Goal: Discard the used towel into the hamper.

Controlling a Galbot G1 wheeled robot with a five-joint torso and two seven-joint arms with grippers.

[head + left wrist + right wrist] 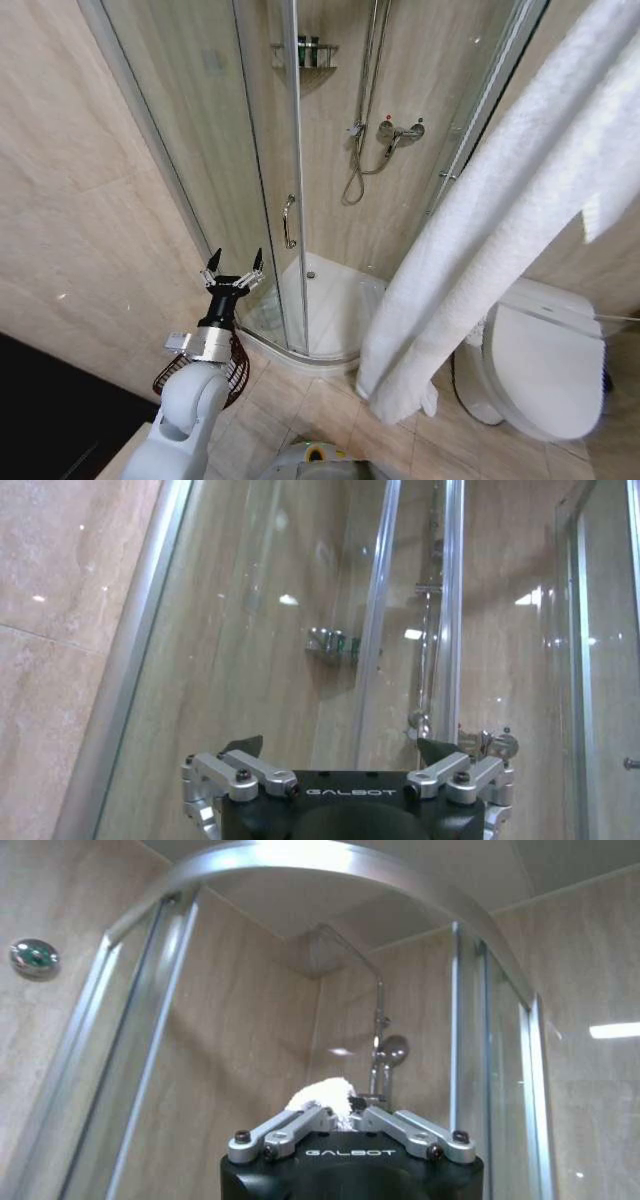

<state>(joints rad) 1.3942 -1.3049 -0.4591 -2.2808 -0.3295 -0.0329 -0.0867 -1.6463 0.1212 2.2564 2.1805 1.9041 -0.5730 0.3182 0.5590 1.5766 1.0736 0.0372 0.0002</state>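
The left gripper [234, 263] is raised at the lower left of the head view, pointing up toward the curved glass shower enclosure [200, 150], its two dark-tipped jaws spread wide apart with nothing between them. Directly beneath that arm's wrist, on the tiled floor [320, 410] against the beige wall, sits the hamper [236, 375], a dark reddish-brown openwork basket of thin ribs (much of it is hidden behind the arm, so its contents cannot be told). In the left wrist view the left gripper [340, 744] shows the same open jaws against the glass, with a small wire shelf of bottles [333, 643] and the chrome shower riser [430, 630] beyond. The white towel [500, 220] hangs in a long diagonal drape from the upper right of the head view down to just above the floor, between the shower tray [335, 305] and the white toilet [545, 365], its lower end bunched near the toilet's base. In the right wrist view the right gripper [337, 1111] points up toward the shower head [391, 1051] and the curved top rail of the enclosure, and its jaws are drawn in and clamped on a tuft of the white towel [322, 1095] that pokes out above them. The shower door handle [288, 221] and the mixer valve [400, 131] sit on the far side, well apart from both grippers.
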